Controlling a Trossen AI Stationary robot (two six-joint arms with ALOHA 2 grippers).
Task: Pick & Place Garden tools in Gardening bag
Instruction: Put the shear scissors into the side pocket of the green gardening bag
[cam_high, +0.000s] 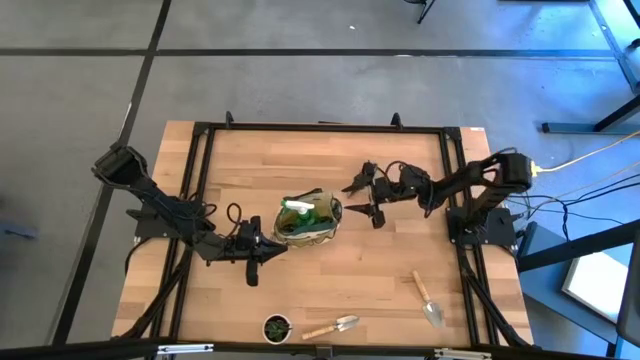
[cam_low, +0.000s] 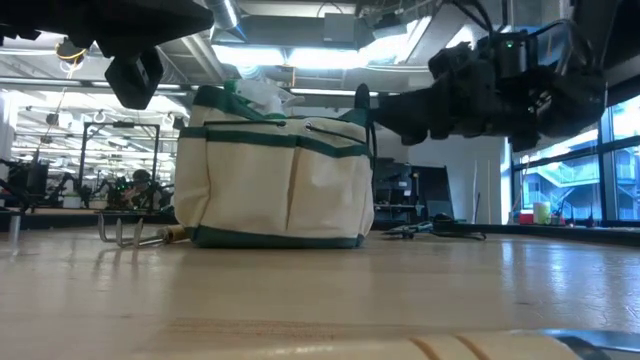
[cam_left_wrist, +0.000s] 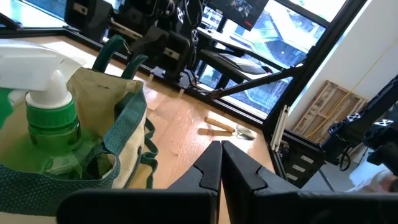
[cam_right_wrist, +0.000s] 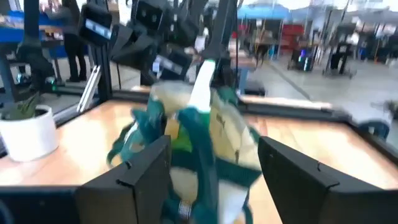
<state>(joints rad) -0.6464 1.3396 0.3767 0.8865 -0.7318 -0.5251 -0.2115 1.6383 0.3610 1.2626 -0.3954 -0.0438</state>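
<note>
The tan gardening bag (cam_high: 310, 218) with green trim stands on its base at the table's middle (cam_low: 275, 180). A green spray bottle with a white top (cam_left_wrist: 50, 118) stands in its mouth (cam_high: 293, 207). My right gripper (cam_high: 364, 198) is open just right of the bag, level, pointing at it (cam_right_wrist: 214, 180). My left gripper (cam_high: 272, 244) is shut at the bag's near left side, its fingertips (cam_left_wrist: 221, 149) over bare table. Two wooden-handled tools lie on the table, one (cam_high: 430, 297) at the near right and one (cam_high: 333, 326) at the near edge. A metal fork (cam_low: 130, 232) lies by the bag's base.
A small round pot with a plant (cam_high: 277, 327) stands at the near edge, left of the near tool. A black frame (cam_high: 320, 127) runs round the table's edges. Bare wood lies between the bag and the near-edge tools.
</note>
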